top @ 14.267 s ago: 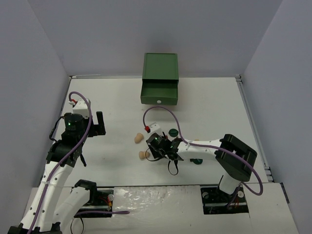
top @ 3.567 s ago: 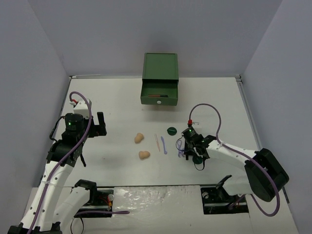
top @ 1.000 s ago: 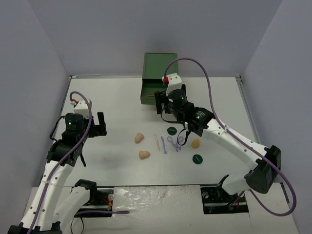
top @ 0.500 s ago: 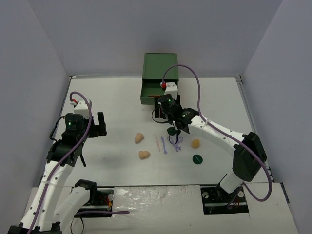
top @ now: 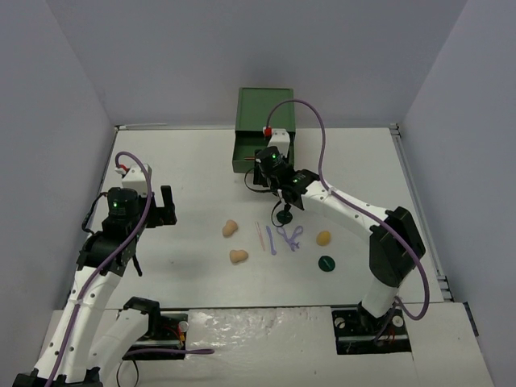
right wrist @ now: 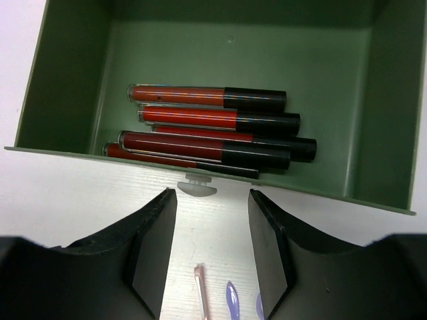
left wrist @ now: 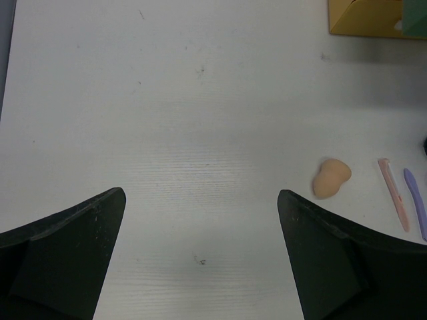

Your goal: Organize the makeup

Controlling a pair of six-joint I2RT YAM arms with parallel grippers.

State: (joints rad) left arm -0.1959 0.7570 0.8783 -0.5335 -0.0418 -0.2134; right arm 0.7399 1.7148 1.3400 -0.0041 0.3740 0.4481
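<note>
Several black-and-red sticks (right wrist: 213,127) lie in the open green drawer (right wrist: 393,100) of the drawer box (top: 264,113). My right gripper (right wrist: 212,200) (top: 270,181) hangs open and empty just before the drawer's white knob (right wrist: 197,187). On the table lie three tan sponges (top: 230,228) (top: 238,256) (top: 324,238), a pale orange stick (top: 260,235) (right wrist: 201,293), lilac tools (top: 285,238) and two dark green discs (top: 326,263) (top: 284,216), the second half hidden by the arm. At the left my left gripper (top: 167,204) (left wrist: 201,200) is wide open over bare table.
The left wrist view shows one sponge (left wrist: 331,179), the pale orange stick (left wrist: 393,200) and a lilac tool (left wrist: 415,210) to its right, with a yellow corner of the box (left wrist: 363,17) at the far right. Grey walls close the table on three sides.
The right gripper's jaws have stayed part open while it stays in front of the drawer, and its forearm has swung in toward the middle. The left arm has not moved.
</note>
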